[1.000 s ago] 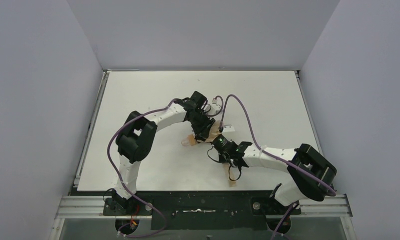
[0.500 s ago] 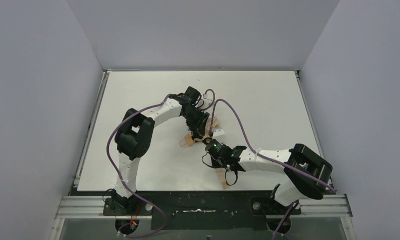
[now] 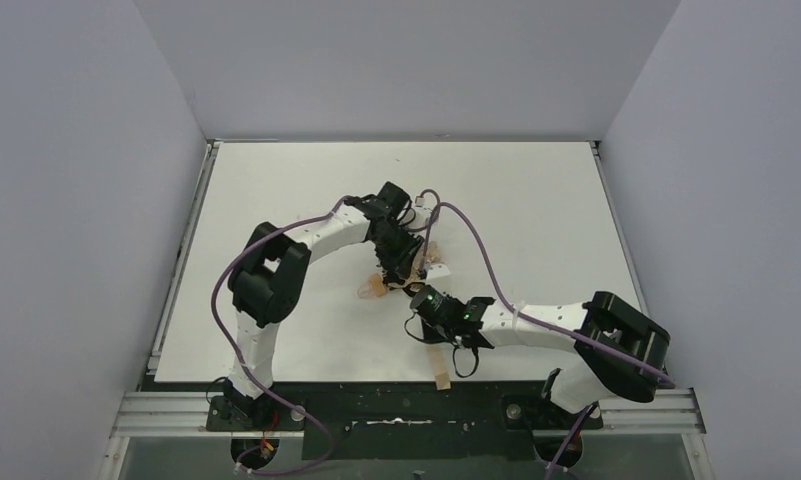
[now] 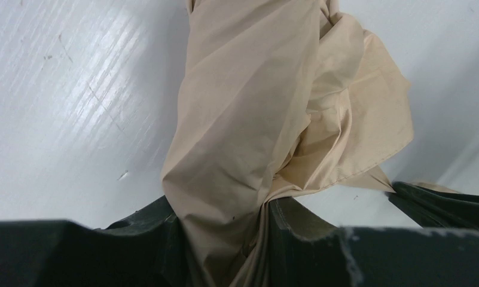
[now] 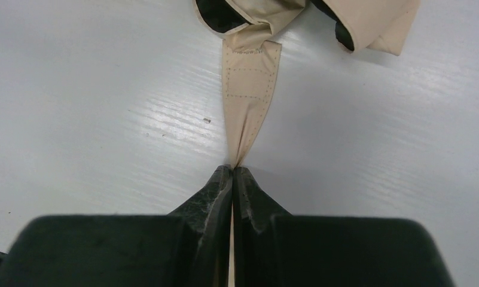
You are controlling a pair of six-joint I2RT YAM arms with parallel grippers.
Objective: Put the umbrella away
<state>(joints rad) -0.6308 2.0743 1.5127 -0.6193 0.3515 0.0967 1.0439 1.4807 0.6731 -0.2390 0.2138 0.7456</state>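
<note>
The umbrella (image 3: 373, 287) sits about mid-counter, a bit toward the near edge. It's collapsed into a crumpled beige bundle and sandwiched between the two tools. From above, its long axis looks like it runs roughly left to right with a slight tilt, the left end closer to the arm bases. Both wrists cover most of it though, so I wouldn't swear to that angle.

The bit that matters is the strap (image 5: 249, 89). It comes out of the bundle and runs straight at the right tool (image 5: 232, 173), lined up with that tool's own axis. It narrows to a point where the tool's two fingers are pressed tight together partway along it. So the right tool is on the near side of the bundle, with the strap stretched between them over the white counter (image 3: 536, 200).

The left tool (image 4: 225, 239) comes in from the far side and is clamped on the gathered fabric itself. Cloth is bunched between its fingers (image 4: 153, 227) and spills out ahead of them.

My read is that the left one pins the body and the right one owns the strap. The next move would be carrying that strap around the bundle, crosswise to the long axis. That's the right arm's job, since it's the one already on the strap's line.
</note>
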